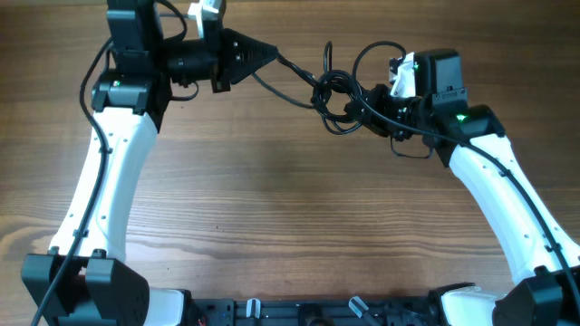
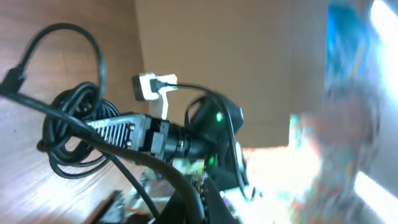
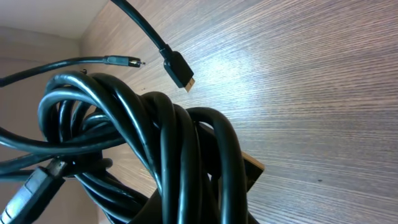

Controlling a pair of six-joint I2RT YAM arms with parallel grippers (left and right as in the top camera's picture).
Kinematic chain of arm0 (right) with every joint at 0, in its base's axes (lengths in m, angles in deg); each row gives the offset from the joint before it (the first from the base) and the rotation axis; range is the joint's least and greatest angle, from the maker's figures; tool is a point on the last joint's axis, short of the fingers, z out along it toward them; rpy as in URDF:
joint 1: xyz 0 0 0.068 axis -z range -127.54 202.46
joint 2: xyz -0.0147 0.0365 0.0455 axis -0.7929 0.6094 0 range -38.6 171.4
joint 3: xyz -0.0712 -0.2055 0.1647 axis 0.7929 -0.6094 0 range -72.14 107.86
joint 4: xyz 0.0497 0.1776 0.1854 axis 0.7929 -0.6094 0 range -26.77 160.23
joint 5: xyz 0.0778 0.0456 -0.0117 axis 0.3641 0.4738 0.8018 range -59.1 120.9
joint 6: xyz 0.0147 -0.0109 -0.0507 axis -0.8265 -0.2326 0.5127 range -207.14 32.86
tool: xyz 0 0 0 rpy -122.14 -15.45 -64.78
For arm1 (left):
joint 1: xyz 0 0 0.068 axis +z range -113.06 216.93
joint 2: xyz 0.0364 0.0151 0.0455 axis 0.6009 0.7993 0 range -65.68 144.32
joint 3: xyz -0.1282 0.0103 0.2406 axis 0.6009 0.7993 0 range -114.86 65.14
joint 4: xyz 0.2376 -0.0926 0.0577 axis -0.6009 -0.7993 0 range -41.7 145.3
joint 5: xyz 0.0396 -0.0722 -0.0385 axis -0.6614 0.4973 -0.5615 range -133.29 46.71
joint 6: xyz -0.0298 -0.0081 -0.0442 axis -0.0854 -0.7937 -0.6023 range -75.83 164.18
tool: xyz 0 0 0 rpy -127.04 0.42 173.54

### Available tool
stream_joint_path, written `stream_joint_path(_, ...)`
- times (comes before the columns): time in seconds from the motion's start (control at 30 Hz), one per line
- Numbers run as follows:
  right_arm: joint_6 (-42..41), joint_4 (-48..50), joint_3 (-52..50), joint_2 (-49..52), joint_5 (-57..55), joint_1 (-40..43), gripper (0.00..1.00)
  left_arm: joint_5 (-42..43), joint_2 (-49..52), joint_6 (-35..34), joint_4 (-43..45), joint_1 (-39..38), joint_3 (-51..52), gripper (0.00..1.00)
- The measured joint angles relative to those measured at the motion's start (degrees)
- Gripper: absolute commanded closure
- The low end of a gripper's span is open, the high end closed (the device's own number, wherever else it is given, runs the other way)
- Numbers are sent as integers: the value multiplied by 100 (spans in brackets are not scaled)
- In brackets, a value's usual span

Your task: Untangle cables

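Cables [image 1: 335, 95] sit in a black knot toward the far middle of the wooden counter [image 1: 290, 208], strung between the two arms. Seen from overhead, the left tool [image 1: 270, 56] points to the right with its fingers pressed together on a single strand. That strand runs straight and slanting from the tip into the knot. The right tool [image 1: 370, 107] is at the knot's right side, its tip buried among the coils and pinching the thick part of the bundle. Loose loops rise beyond it toward the far edge, and one thin loop lies on the near side by the wrist. In the right wrist view the cables [image 3: 168, 155] fill most of the frame as a fat bunch of glossy cords, looping over one another and running down toward the camera. The fingers themselves are hidden behind the cords. Two free ends stick out above the bunch: a flat plug [image 3: 180, 70] with a gold tip and, to its left, a smaller slim plug [image 3: 124, 61]. The left wrist view shows the cables [image 2: 68, 124] coiled at the front of the right arm [image 2: 211, 124], where a green light [image 2: 217, 116] glows. One strand leads from the bottom of that frame up into the coils, and another arcs over to a plug end [image 2: 13, 78] at the left edge. The right half of that view is too blurred to read.
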Motion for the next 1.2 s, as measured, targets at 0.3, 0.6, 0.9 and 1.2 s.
stream_joint_path(0.3,44,-157,-52,-17,-214,9,83,262,0,1950,-763,166,-9,92)
stream_joint_path(0.6,63,-243,-304,210,-1045,190,83,-2673,-140,2159,-2743,-227,-90,61)
stream_joint_path(0.9,328,-291,-304,210,-1204,-70,40,-4142,-140,2649,-2785,-1191,-87,60)
stream_joint_path(1.2,409,-328,-304,210,-1204,-144,4,-4315,-129,2647,-2782,-1217,-90,60)
